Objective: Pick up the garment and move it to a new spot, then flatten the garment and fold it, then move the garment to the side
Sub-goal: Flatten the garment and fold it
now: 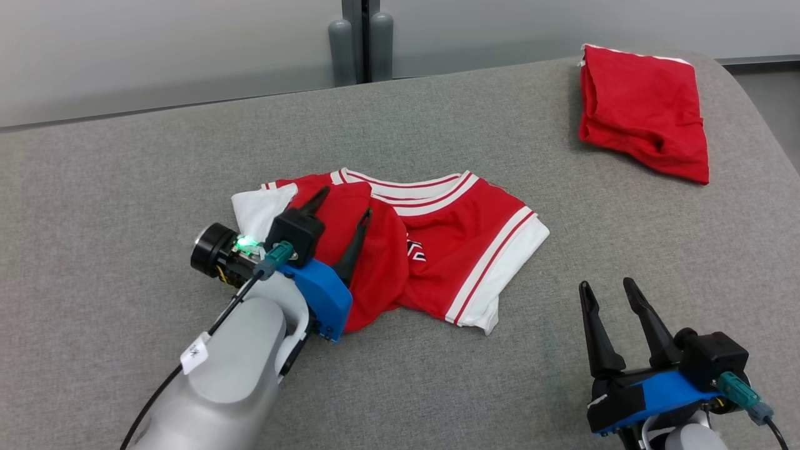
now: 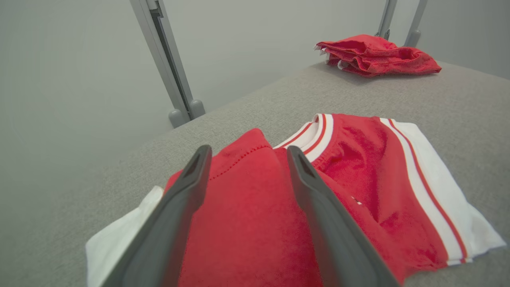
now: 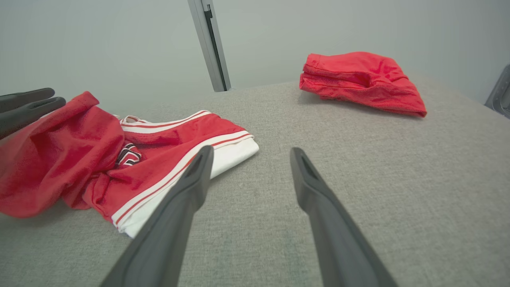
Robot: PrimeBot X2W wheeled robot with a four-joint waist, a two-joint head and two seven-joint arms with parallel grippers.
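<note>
Overhead, the garment (image 1: pixel 462 237) lies crumpled mid-desk (image 1: pixel 125 187), its length running side to side. The left gripper (image 1: pixel 345 201), the farther one, hangs over the garment's left end, and the right gripper (image 1: pixel 606 283) sits well off the near right corner. Both have their fingers apart.

From the left wrist, a raised red fold sits between the spread fingers (image 2: pixel 191 187).

From the right wrist, the garment lies ahead-left, and its side-on hump shows height that the head view flattens.

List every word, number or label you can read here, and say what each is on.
Nothing reads clearly.
Black-and-white print on the red-and-white garment: mostly tucked into a fold, unreadable.
White tag on the left arm's cable: a dark mark, too small to read.
Folded red cloth: no text visible.
</note>
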